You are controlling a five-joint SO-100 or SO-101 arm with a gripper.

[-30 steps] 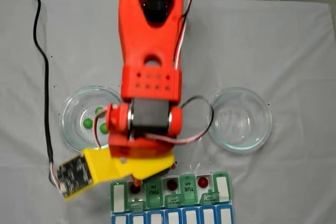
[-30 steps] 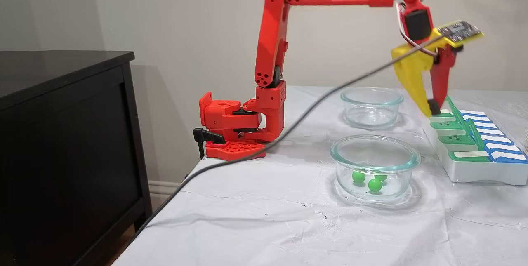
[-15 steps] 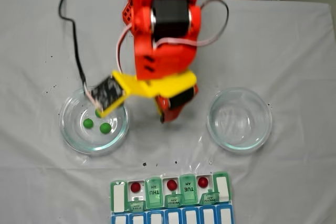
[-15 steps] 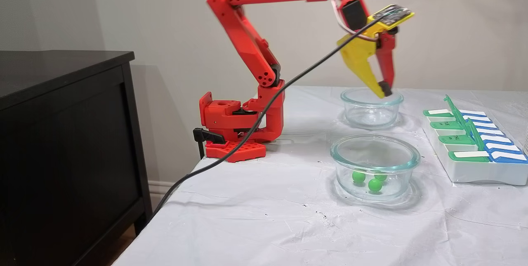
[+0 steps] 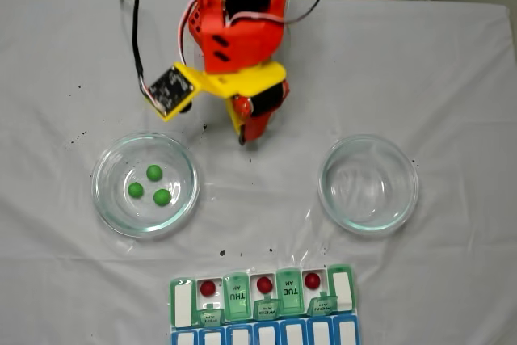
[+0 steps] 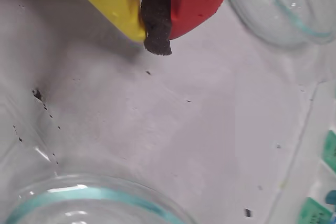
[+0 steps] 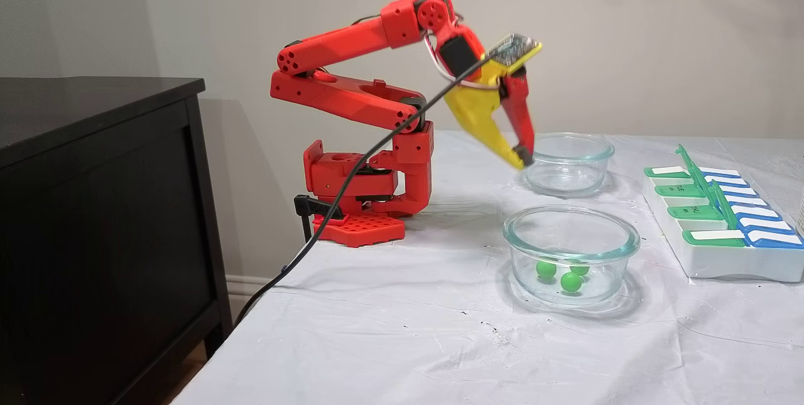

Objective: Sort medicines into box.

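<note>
Three green medicines (image 5: pixel 149 184) lie in the left glass dish (image 5: pixel 121 159) in the top-down fixed view; in the side fixed view these green balls (image 7: pixel 559 274) rest in the near dish (image 7: pixel 521 257). Three red medicines (image 5: pixel 263 284) sit in separate open compartments of the box (image 5: pixel 288 290), which stands at the table's right end (image 7: pixel 710 260) in the side view. My gripper (image 5: pixel 241 138) hangs above bare cloth between the two dishes, nearer the arm's base. Its yellow and red fingers are shut pad to pad (image 6: pixel 156 30) with nothing held. Its tip (image 7: pixel 524 160) is level with the far dish's rim.
An empty glass dish (image 5: pixel 369 147) stands on the right of the top-down view and is the far dish (image 7: pixel 568 166) in the side view. A black cable (image 7: pixel 352 185) runs from the wrist off the table's left edge. A dark cabinet (image 7: pixel 94 204) stands left of the table.
The arm has folded back from over the box's left compartment toward its base. The gripper has come down and moved to between the dishes. The balls lie as before.
</note>
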